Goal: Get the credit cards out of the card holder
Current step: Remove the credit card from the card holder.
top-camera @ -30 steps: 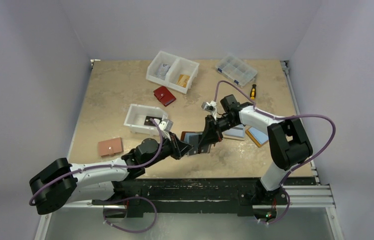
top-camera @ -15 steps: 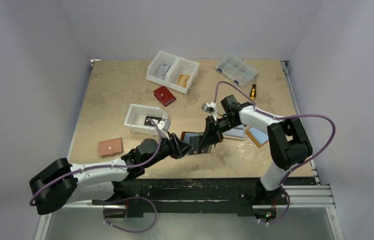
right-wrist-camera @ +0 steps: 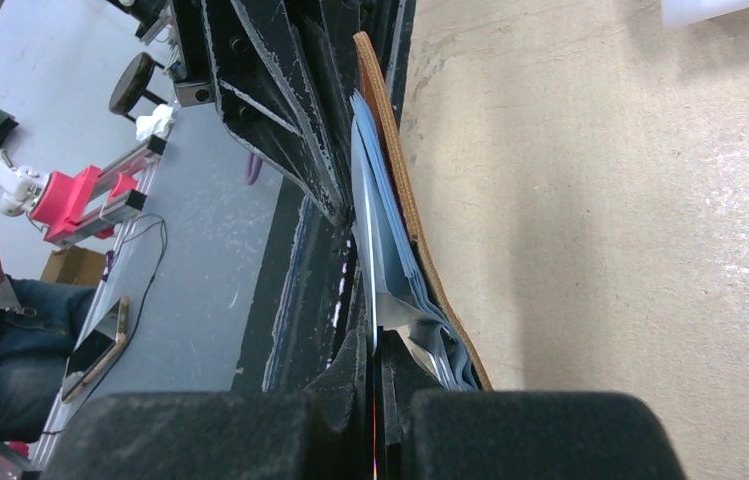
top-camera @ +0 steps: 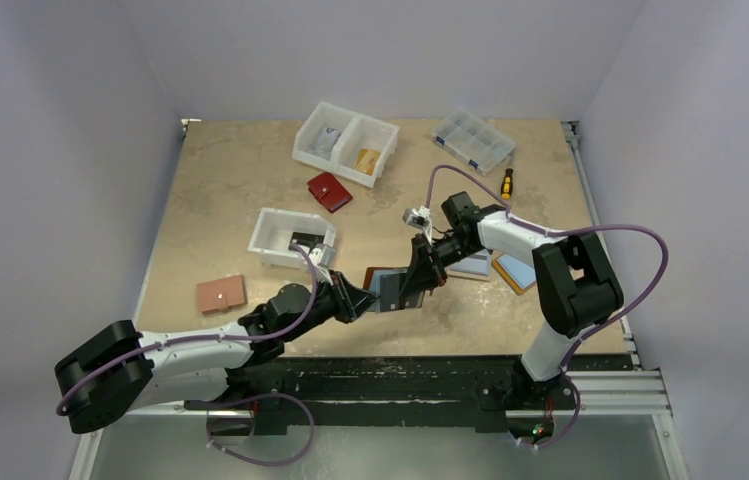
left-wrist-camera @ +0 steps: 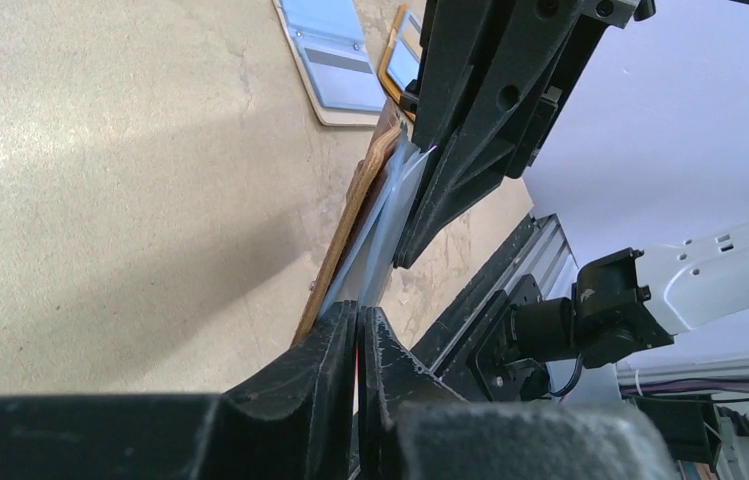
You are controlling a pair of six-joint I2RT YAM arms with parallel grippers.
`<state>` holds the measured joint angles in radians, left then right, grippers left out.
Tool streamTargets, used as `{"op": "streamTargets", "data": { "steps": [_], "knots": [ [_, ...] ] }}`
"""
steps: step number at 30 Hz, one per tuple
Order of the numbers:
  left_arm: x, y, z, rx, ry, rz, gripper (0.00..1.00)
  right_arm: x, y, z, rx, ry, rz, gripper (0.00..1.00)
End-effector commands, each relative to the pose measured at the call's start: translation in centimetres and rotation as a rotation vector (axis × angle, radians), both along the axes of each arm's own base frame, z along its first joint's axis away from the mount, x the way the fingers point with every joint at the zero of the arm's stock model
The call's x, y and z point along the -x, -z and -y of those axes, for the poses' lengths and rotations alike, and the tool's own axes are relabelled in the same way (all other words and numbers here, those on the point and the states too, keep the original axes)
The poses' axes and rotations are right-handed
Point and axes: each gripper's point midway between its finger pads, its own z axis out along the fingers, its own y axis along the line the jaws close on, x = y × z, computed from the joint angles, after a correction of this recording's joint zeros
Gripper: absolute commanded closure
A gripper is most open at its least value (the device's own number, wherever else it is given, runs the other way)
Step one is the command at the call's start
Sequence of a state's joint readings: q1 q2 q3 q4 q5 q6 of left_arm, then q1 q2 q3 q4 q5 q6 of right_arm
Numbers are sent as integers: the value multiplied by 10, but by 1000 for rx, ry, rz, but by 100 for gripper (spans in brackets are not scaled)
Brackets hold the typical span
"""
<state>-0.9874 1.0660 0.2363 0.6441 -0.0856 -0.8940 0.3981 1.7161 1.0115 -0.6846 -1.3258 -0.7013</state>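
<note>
1. Holder (top-camera: 377, 271) is held up roughly flat at mid-table, with the right gripper (top-camera: 418, 278) clamped on its 2 o'clock side.
2. Left gripper (top-camera: 358, 298), the nearer one, pinches a card (top-camera: 387, 290) from 8 o'clock. The card's long axis runs 8-to-2.
3. Flat beige table (top-camera: 240, 190) below. The pull line toward 8 o'clock looks unobstructed, I judge.

Jaws clamp the light-blue inner panels (right-wrist-camera: 378, 262) of the brown card holder (right-wrist-camera: 393, 150), seen edge-on.

Bright, even overhead light; soft shadows on the table (top-camera: 240, 170). Close up, left gripper (left-wrist-camera: 357, 318) and right gripper (right-wrist-camera: 375, 345) blur.
</note>
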Motion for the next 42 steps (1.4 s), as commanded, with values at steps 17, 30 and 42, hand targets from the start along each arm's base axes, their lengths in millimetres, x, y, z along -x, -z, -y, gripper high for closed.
{"op": "streamTargets", "data": {
  "steps": [17,30,42],
  "knots": [
    [-2,-12,-11,81,-43,37,100,-15,-4,0,5,1,66,100],
    [2,2,-22,76,-63,5,81,-19,9,8,88,-8,115,100],
    [-12,-5,-23,-61,-92,71,18,-14,12,13,102,-54,136,100]
  ]
}}
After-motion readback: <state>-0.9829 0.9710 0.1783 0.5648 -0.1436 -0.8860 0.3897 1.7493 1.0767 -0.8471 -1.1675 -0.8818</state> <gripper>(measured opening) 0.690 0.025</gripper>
